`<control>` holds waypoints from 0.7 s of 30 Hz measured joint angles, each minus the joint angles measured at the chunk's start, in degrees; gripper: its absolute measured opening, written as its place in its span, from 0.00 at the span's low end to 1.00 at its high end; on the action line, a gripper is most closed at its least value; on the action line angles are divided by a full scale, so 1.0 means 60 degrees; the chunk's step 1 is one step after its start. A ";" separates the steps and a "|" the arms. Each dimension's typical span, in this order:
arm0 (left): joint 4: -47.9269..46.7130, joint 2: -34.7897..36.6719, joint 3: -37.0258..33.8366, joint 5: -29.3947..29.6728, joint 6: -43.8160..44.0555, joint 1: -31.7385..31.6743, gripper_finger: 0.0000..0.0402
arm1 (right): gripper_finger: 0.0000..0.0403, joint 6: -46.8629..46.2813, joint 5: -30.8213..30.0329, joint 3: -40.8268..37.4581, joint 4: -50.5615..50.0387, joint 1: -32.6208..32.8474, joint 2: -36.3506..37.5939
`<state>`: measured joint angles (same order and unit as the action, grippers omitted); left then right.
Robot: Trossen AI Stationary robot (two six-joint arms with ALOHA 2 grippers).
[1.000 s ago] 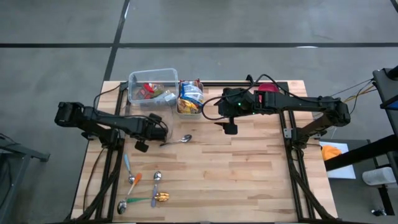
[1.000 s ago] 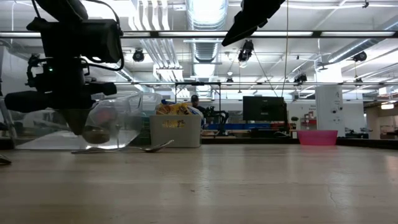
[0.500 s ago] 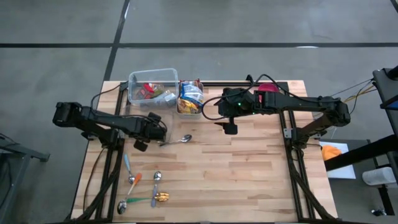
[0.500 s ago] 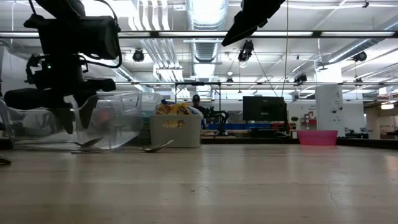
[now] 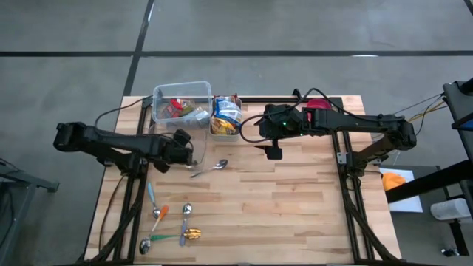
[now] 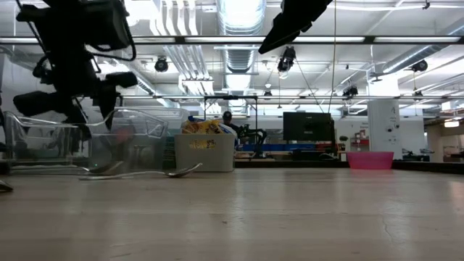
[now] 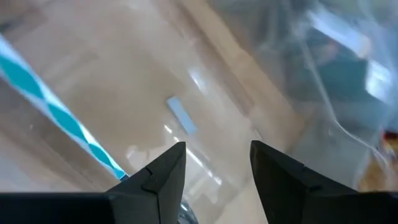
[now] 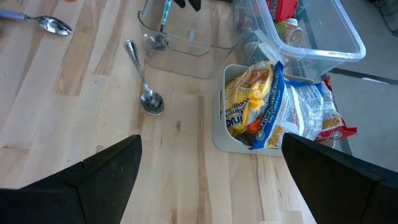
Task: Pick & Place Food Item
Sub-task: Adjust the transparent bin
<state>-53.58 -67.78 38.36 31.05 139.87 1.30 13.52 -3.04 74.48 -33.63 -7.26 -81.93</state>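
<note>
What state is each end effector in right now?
Left end effector: open, holding nothing, beside the clear container.
Right end effector: open, empty, hovering near the snack bin.

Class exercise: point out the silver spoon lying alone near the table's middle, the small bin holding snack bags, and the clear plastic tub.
silver spoon [image 5: 219,164], high view, on its bowl.
small bin [image 8: 219,134], right wrist view, on its pale side wall.
clear plastic tub [image 5: 182,87], high view, on its far rim.
</note>
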 joint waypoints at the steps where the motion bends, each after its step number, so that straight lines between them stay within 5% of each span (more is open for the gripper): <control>1: 0.0001 0.0199 0.0028 0.0014 -0.0468 0.0000 0.45 | 0.95 0.0004 0.0002 0.0000 0.0000 0.0002 0.0000; 5: 0.0107 0.0844 0.0428 0.0014 -0.3274 0.0000 0.45 | 0.95 0.0001 0.0003 0.0000 0.0000 0.0002 0.0000; 12: 0.1748 0.1015 0.1189 -0.0167 -1.0678 0.0311 0.45 | 0.95 0.0000 0.0002 0.0000 0.0000 -0.0001 0.0000; 21: 0.3141 0.0885 0.1337 -0.0168 -1.4504 0.1388 0.45 | 0.95 0.0004 -0.0001 -0.0003 0.0000 0.0002 0.0000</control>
<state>-34.74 -62.47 46.38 30.05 52.85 9.63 13.54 -3.05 74.46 -33.63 -7.25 -81.93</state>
